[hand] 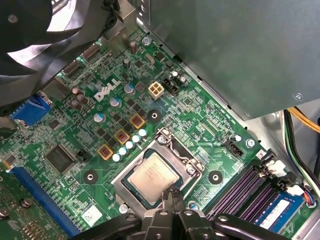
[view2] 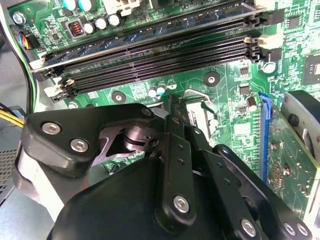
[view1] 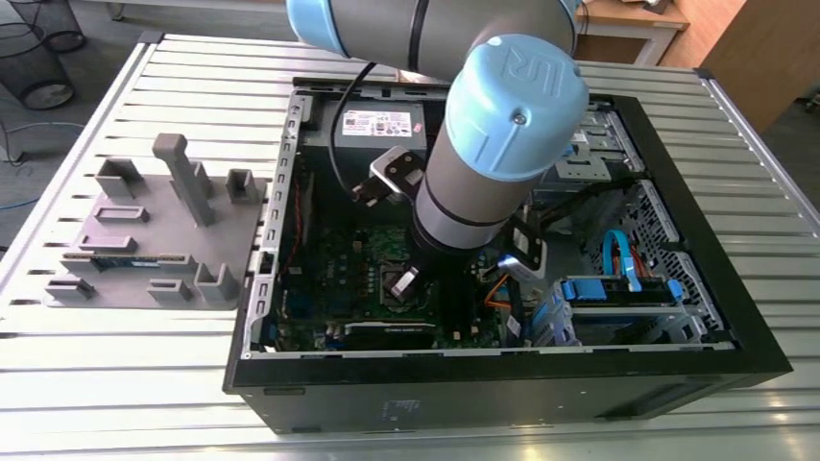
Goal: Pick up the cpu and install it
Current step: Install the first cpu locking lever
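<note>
Reading this as the tail of the install: cpu point(hand: 152, 177) lies flat in the socket point(hand: 121, 186), mid-board on the green motherboard point(hand: 200, 115), just beside the memory slots point(hand: 245, 187). Gripper point(hand: 173, 194) is clenched on nothing, tips at the chip's edge. Can't tell if the socket frame is latched. My call: any move here must stay vertical and not nudge the chip. Open PC case point(view1: 513, 384) sits mid-table on a slatted metal table point(view1: 129, 384), grey tray point(view1: 129, 221) at the exterior view's left edge. Workshop floor around.
</note>
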`<action>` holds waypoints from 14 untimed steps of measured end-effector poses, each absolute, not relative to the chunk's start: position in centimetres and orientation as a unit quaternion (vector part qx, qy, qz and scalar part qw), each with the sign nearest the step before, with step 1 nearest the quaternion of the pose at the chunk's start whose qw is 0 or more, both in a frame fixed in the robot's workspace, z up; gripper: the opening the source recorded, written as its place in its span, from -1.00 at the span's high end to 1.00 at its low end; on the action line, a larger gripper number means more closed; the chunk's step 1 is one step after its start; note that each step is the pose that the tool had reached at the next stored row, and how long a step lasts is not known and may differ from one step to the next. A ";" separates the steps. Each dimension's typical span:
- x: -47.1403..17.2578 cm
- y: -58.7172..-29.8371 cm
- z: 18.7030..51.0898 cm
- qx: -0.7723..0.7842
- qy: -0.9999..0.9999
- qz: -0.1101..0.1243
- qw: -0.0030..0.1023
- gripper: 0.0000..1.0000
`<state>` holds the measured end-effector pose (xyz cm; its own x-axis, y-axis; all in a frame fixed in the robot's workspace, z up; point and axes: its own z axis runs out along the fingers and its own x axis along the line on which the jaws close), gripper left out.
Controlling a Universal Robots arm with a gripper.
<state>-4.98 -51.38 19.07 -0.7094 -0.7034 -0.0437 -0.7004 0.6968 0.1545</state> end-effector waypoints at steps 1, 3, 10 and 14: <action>-5.0 -51.4 19.1 0.381 -0.921 -0.080 0.009 0.79; -5.0 -51.4 19.1 0.381 -0.921 -0.080 0.009 0.79; -5.0 -51.6 19.1 0.381 -0.921 -0.080 0.009 0.79; -4.9 -51.7 18.9 0.381 -0.921 -0.081 0.009 0.79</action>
